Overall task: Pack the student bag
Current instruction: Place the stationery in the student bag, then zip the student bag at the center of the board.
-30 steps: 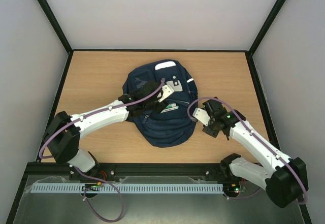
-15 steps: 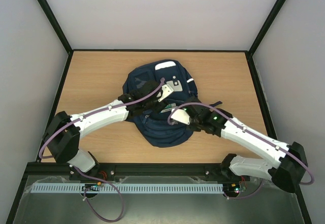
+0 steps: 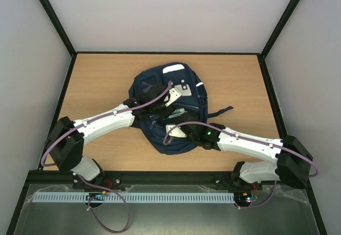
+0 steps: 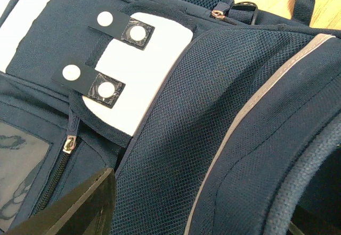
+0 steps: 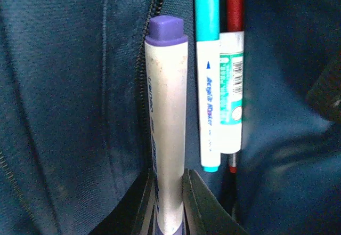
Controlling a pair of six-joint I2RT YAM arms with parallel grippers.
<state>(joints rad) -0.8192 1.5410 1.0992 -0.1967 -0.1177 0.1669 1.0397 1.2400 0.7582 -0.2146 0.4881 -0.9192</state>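
Right wrist: bag (image 5: 64, 86) seemingly beneath pincer (image 5: 166, 174)

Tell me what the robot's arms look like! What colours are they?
The left arm and right arm are white tubes with chunky black joints. A purple cable loops along each one. The right arm shows a tiny green light. The right end effector has two dark fingers.

navy student bag (image 3: 146, 84), purple-capped marker (image 5: 166, 139), teal-capped marker (image 5: 213, 86)
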